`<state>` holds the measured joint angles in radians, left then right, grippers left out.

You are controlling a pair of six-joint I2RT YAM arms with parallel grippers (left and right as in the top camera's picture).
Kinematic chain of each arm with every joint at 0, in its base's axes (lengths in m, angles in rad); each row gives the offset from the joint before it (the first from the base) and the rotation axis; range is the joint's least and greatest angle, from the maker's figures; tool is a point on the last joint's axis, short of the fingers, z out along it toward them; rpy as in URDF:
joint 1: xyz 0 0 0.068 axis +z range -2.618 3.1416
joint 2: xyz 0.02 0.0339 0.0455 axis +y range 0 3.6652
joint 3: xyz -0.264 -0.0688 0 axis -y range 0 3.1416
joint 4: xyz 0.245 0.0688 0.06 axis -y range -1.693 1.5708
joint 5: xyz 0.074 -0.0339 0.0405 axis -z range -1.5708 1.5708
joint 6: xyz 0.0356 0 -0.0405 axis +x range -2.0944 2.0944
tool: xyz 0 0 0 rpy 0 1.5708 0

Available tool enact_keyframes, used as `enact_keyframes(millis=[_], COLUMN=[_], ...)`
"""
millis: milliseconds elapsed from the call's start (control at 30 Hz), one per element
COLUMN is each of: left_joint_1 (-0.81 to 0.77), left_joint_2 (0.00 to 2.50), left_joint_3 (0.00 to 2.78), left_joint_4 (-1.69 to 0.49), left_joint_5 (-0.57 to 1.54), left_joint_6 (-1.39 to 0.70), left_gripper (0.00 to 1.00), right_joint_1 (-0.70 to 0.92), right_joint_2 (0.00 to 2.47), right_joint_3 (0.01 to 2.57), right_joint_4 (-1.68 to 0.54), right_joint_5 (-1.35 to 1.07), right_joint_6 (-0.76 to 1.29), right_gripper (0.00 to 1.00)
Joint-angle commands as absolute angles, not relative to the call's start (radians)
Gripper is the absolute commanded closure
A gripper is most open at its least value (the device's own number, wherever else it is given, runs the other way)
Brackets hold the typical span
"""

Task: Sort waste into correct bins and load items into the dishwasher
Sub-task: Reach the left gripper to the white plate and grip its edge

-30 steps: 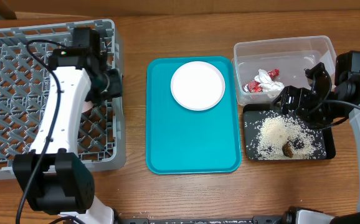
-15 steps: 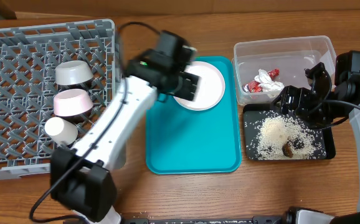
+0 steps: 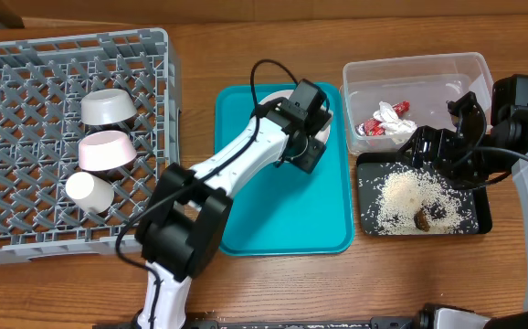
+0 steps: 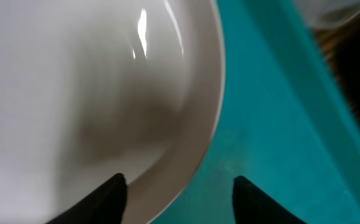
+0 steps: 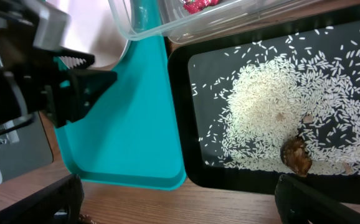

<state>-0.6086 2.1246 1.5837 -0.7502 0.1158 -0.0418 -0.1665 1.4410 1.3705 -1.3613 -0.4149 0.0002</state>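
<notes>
On the teal tray (image 3: 282,219) the white plate (image 4: 74,81) lies flat — left end effector (image 4: 179,193) spread astride its rim.

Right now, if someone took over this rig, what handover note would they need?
Left claw: open, straddling the rim of the white plate on the teal tray.
Right claw: open, empty, at the black tray.
Done: pale bowl, pink bowl, white cup in the grey rack; wrapper in the clear tub; rice and brown lump in the black tray.
Left: grip the plate, rack it. Chopsticks not in view.
</notes>
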Motion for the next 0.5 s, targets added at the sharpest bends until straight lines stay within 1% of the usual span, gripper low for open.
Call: enact_keyframes(millis=[0,67,133,267,467], left_joint_1=[-0.609,-0.609,-0.609,-0.609,-0.609], left_joint_2=[2.151,2.150,2.146,2.145,2.143], left_joint_3=[1.590,1.591,1.591,1.604,1.715], left_joint_4=[-0.786,-0.813,-0.831,-0.857,-0.947], left_joint_5=[0.096,0.082,0.070,0.070,0.070], left_joint_6=[-0.018,-0.018,-0.018,-0.018,-0.019], left_gripper=[0.55,0.65,0.79,0.95,0.96], right_joint_1=[-0.163,-0.163,-0.163,-0.163,-0.163], right_joint_2=[1.433,1.433,1.433,1.433,1.433], right_joint_3=[1.380,1.380,1.380,1.380,1.380], right_joint_4=[-1.357,-1.356,-1.356,-1.356,-1.358], right_joint_5=[-0.419,-0.419,-0.419,-0.419,-0.419], right_joint_6=[-0.001,-0.001,-0.001,-0.001,-0.001], right_gripper=[0.00,0.00,0.00,0.00,0.00])
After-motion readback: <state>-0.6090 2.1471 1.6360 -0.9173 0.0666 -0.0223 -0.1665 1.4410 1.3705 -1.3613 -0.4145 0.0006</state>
